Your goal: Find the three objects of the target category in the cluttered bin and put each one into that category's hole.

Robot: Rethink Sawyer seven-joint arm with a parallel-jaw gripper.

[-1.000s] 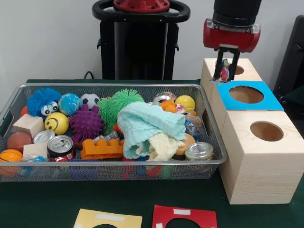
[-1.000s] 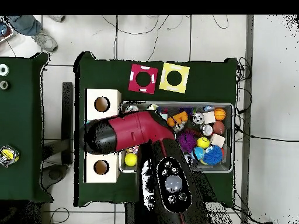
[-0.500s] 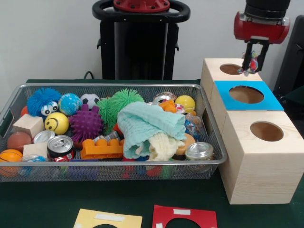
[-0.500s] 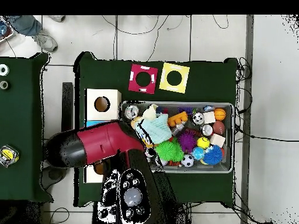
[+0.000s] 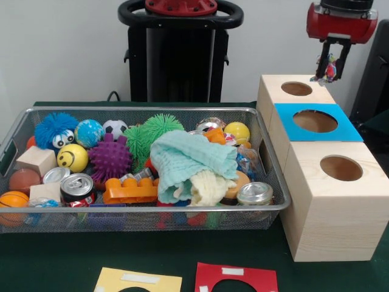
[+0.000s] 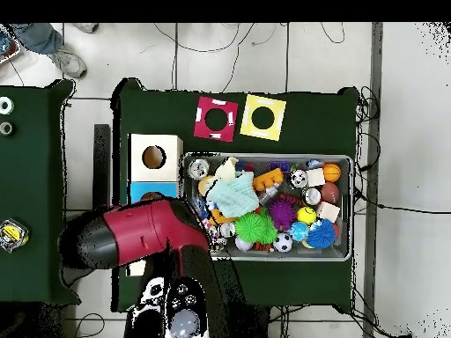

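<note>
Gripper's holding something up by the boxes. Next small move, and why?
Probably shift over a hole and lower before releasing. The red-and-black gripper holds a small multicoloured object high, beyond the far plain wooden box's hole, not over the blue-carded hole; which hole fits is unclear.

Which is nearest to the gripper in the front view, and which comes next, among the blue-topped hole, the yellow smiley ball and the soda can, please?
Measured from the gripper, which holds a small colourful object at upper right:
1. Blue-topped hole, just below it, in the middle box.
2. Yellow smiley ball, in the bin's left part.
3. Soda can, left front of the bin, lower still.
</note>
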